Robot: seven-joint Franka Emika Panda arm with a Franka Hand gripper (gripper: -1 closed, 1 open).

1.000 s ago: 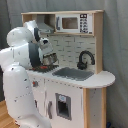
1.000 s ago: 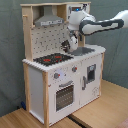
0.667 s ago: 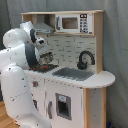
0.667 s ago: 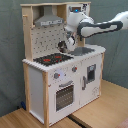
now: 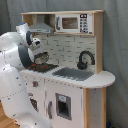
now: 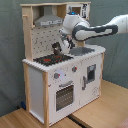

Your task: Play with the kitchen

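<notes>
Item 1, the kitchen (image 6: 60,75): I log it as a white and light-wood toy unit, standing on a wooden floor against a grey-green backdrop in both exterior views. It fills the middle of each picture.

Item 2, the stovetop (image 6: 52,59): black with red rings, at the second exterior view's left end of the counter. In the first exterior view I see only a sliver of it (image 5: 46,66) past the arm.

Item 3, the sink (image 5: 74,73): a grey basin, plain in the first exterior view, with the black faucet (image 5: 85,59) arching beside it. In the second exterior view the arm covers the faucet, and most of the basin shows.

Item 4, the hood (image 6: 47,19): grey, above the stovetop, seen in both exterior views.

Item 5, the microwave (image 5: 74,23): white, on the upper shelf; its door and buttons face the first exterior view. The second exterior view gives me only a small corner of it.

Item 6, the oven door (image 6: 64,95) and knobs (image 6: 56,76): the front panel under the stovetop, visible only in the second exterior view; the robot's white body hides that end in the first exterior view.

Item 7, the gripper (image 6: 56,48): hanging just over the stovetop's rear, in front of the pegboard back (image 6: 42,40). In the second exterior view a dark, brownish thing sits at the fingertips, and the fingers clamp it. In the first exterior view the gripper (image 5: 41,57) shows white and grey.
</notes>
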